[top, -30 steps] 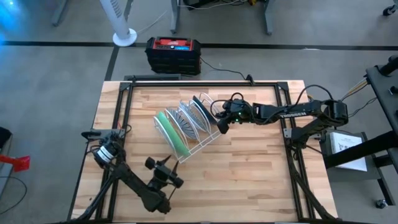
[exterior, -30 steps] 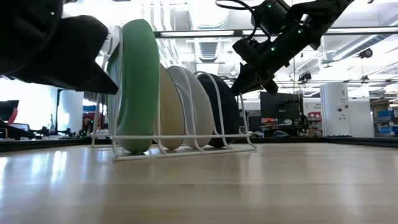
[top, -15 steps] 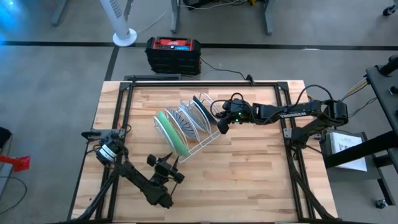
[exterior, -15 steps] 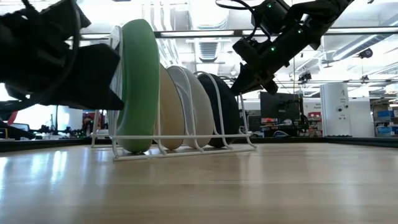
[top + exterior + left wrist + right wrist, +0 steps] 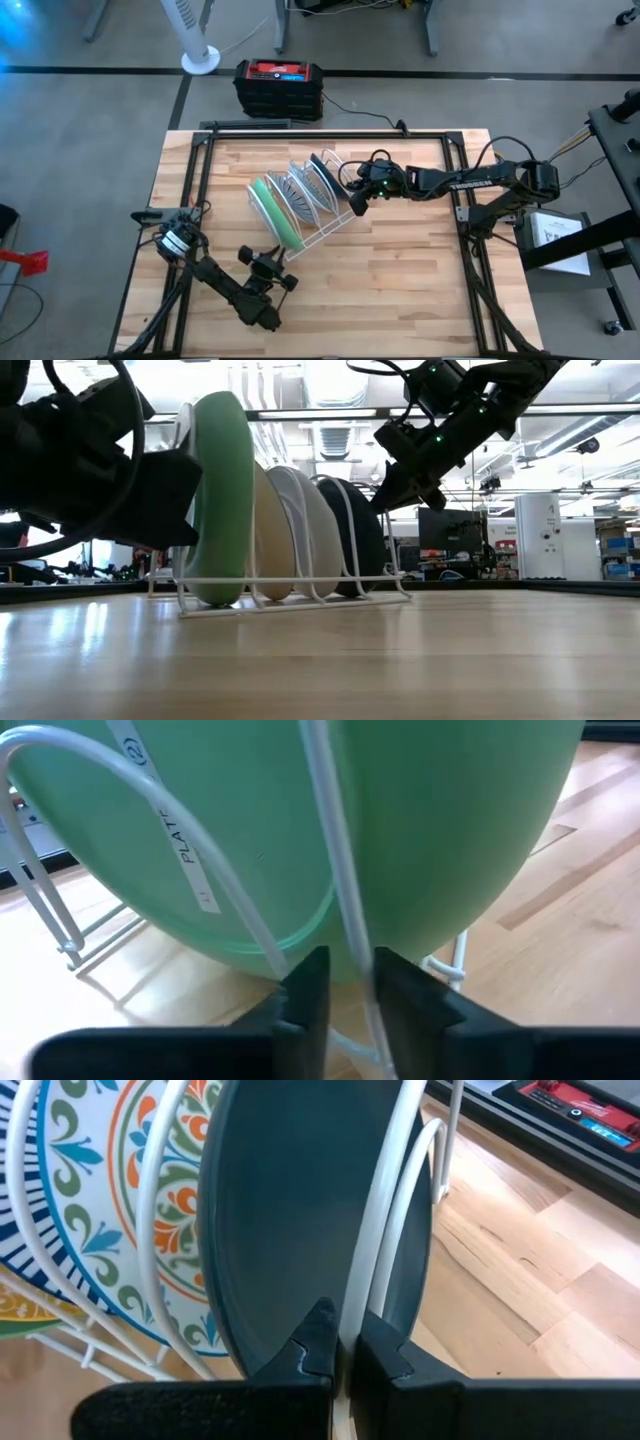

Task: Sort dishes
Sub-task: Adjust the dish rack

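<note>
Moved: left gripper (image 5: pixel 277 271) now closer to green plate (image 5: pixel 272 218), fingers narrowly parted around rack (image 5: pixel 325 228) wire.
Right gripper (image 5: pixel 352 199): fingers pinching rack wire beside teal plate (image 5: pixel 300 1220).

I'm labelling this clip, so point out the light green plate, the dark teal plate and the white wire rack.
light green plate (image 5: pixel 430 820), left wrist view, on its broad face.
dark teal plate (image 5: pixel 290 1210), right wrist view, on its flat centre.
white wire rack (image 5: pixel 300 580), low view, on its front rail.
</note>
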Controlling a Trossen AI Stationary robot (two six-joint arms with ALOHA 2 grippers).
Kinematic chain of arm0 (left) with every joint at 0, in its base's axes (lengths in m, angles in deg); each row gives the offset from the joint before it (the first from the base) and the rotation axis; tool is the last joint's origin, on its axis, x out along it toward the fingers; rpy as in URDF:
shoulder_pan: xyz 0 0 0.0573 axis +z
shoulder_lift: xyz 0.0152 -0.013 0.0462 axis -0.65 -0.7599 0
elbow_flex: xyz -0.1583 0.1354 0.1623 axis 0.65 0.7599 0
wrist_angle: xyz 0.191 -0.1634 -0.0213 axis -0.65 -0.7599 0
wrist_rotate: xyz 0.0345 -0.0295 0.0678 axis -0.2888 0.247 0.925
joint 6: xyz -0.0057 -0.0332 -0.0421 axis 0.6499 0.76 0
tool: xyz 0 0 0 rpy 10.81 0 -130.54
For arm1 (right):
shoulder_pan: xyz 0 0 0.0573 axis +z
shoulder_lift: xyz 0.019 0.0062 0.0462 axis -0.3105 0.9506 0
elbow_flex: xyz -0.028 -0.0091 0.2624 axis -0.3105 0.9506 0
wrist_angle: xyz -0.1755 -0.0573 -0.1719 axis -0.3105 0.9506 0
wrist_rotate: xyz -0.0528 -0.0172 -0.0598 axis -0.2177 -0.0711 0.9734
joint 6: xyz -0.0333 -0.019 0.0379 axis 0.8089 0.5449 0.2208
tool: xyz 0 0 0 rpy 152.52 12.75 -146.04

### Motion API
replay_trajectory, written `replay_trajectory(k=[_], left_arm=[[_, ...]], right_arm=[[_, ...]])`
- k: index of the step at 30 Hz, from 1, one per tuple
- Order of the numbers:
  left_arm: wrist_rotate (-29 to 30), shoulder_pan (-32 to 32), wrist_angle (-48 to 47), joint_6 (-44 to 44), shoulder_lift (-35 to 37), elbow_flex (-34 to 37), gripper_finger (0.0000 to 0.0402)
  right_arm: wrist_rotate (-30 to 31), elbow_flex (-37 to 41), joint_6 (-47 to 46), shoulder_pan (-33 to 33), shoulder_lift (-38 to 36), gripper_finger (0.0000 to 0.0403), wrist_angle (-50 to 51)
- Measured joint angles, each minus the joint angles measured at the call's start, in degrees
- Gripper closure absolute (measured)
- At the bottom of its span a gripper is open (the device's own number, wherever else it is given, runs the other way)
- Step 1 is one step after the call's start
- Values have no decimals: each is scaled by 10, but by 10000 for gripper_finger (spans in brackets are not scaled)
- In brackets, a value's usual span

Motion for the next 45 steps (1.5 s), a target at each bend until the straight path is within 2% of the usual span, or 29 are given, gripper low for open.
replay_trajectory(k=[3, 5, 21, 45], left_arm=[[-1, 0, 0, 0, 0, 2, 375], [-1, 0, -2, 4, 0, 5, 391], [-107, 10, -132, 20, 0, 21, 380], [-105, 69, -134, 42, 21, 133, 380]], right_arm=[[-3, 0, 0, 0, 0, 403, -1], [-6, 0, 0, 1, 0, 403, 0], [-56, 0, -18, 30, 0, 402, 1], [-62, 1, -21, 44, 19, 402, -64]])
